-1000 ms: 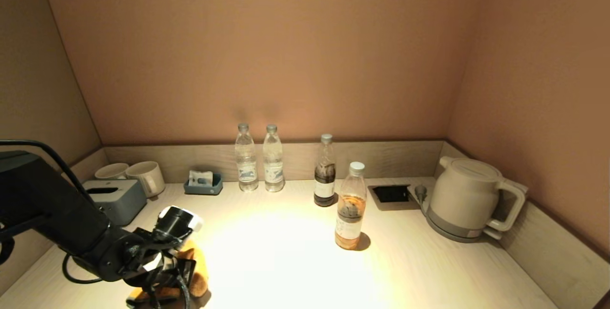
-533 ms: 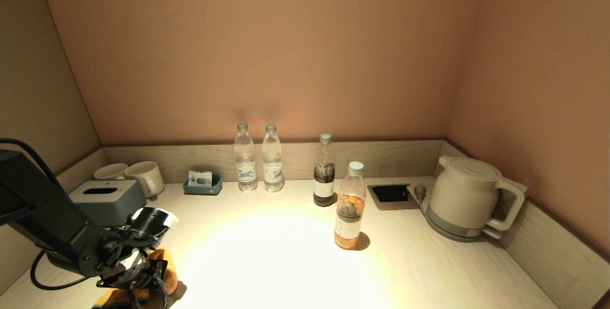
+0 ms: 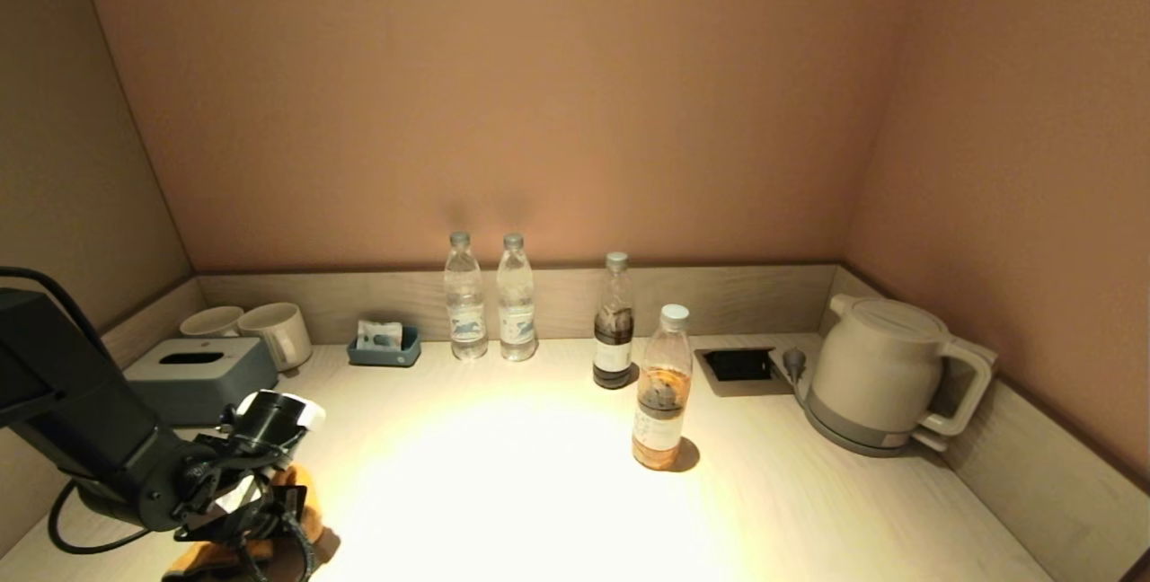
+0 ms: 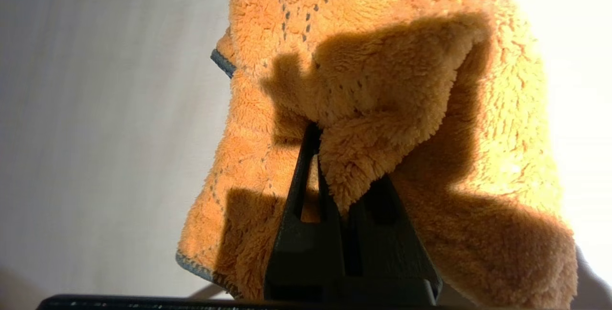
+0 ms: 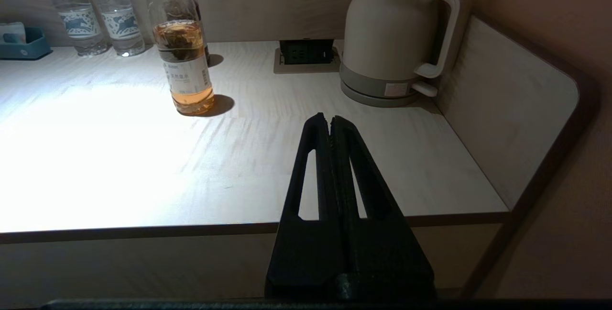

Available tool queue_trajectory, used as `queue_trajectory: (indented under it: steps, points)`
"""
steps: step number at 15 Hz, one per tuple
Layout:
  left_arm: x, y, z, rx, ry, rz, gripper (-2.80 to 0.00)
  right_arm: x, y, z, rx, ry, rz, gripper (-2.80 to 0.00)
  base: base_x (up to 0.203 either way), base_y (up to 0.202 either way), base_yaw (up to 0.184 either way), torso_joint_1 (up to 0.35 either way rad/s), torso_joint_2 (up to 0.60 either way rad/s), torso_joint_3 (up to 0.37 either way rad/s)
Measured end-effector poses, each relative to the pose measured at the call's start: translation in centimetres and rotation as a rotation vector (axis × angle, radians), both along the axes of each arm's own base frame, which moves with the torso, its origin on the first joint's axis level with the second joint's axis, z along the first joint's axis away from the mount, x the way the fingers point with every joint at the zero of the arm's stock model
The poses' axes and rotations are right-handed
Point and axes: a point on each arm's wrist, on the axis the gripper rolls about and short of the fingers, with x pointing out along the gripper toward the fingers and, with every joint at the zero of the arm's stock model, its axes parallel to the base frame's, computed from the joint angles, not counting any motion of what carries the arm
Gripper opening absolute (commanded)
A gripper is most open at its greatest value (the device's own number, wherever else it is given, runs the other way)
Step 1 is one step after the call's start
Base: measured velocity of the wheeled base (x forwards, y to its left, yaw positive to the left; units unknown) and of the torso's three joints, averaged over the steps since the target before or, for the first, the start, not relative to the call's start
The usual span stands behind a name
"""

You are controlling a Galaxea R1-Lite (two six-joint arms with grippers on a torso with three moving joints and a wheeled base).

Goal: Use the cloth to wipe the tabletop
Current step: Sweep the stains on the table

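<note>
Cloth (image 4: 382, 85) pinched by only a small fold in left gripper (image 4: 318, 157) fingers; drag on tabletop (image 3: 539, 474) could pull it free. Right gripper (image 5: 331, 121) fingers together, parked off the front edge.

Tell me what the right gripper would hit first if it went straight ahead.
Probably the white electric kettle at the back wall. The closed right gripper hovers off the front edge of the pale wooden tabletop; depth is unclear.

The left arm reaches low over the table's near-left corner, wrist bent downward, left gripper (image 4: 330, 157) clamped tight on a fold of cloth (image 4: 382, 109); the right gripper (image 5: 330, 121) hangs parked off the table's front edge, fingers pressed together
</note>
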Motion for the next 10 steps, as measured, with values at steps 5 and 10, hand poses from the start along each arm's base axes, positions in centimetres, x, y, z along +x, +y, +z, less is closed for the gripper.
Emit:
queue_trajectory:
  steps: [5, 10]
  points:
    - [-0.2, -3.5, 0.2, -0.083, -0.065, -0.131, -2.80, 0.0, 0.0, 0.0, 0.000, 0.000, 0.000, -2.80, 0.000, 0.000, 0.000, 0.000, 0.00, 0.000]
    - [-2.2, -10.7, 0.7, -0.181, -0.168, -0.366, -2.80, 0.0, 0.0, 0.0, 0.000, 0.001, 0.000, -2.80, 0.000, 0.000, 0.000, 0.000, 0.00, 0.000]
